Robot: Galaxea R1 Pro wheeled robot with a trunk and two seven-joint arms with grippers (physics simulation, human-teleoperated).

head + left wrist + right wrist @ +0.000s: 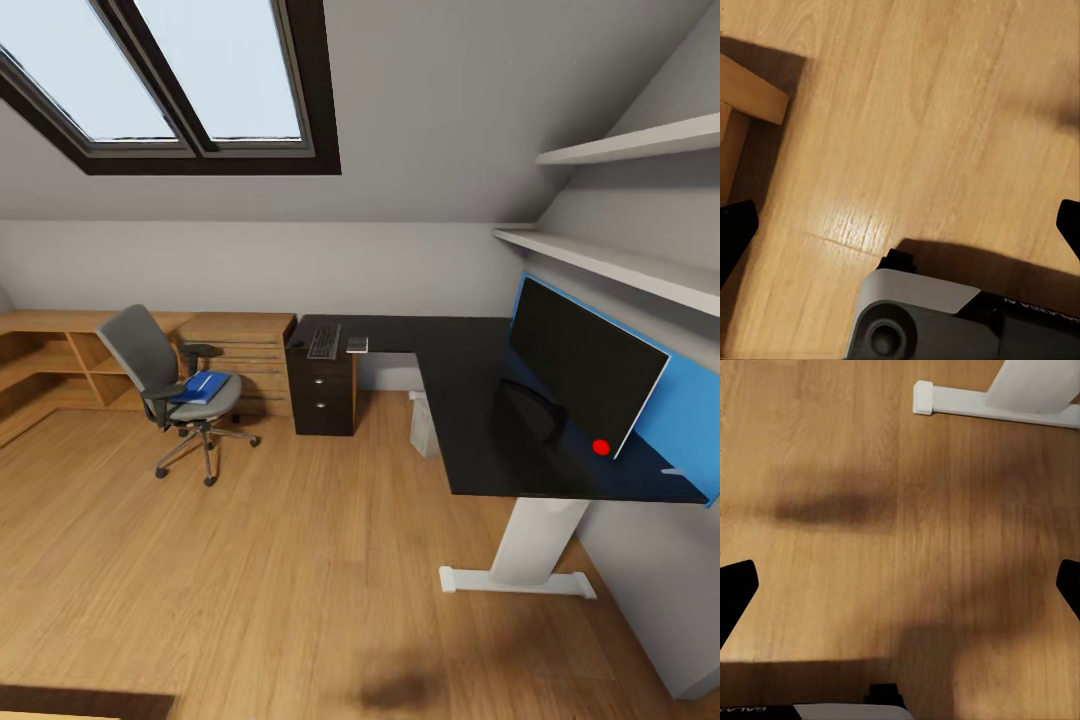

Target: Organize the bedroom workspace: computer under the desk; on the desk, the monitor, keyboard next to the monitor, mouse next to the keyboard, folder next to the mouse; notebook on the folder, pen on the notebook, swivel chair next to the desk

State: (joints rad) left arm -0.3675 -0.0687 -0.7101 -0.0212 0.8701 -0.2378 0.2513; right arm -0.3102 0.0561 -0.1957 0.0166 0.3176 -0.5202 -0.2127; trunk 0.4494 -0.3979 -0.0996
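— What fills the room from where you stand?

— The bedroom floor (250, 580), light wood planks, takes the whole lower half of the head view. Above it, upper left, a dark-framed skylight (190, 80) in the sloped grey ceiling. At the right runs the L-shaped worktop (450, 390), black on top, with its white pedestal leg (535, 545) at lower right and black drawers (322, 392) near the centre.

— And on it?

— The monitor (580, 365) stands at the right of the frame on the worktop, a red dot in its lower corner, against a blue wall panel (685, 410). Two pale shelves (620, 200) hang above it, upper right. At the worktop's far end, centre of the frame, lies the keyboard (324, 341), with a small pale-edged flat thing just beside it, too small to name.

— The chair?

— The swivel chair (165, 385) sits left of centre, well apart from the monitor, in front of a low oak unit (235, 345). The blue folder (205, 387) lies on its seat.

— The robot's arms?

— In the left wrist view the left tool (900, 225) shows dark fingertips (735, 229) at opposite edges, spread wide over bare planks. The right tool (900, 585) is likewise spread wide, its fingertips (735, 589) at the edges, gripping nothing.
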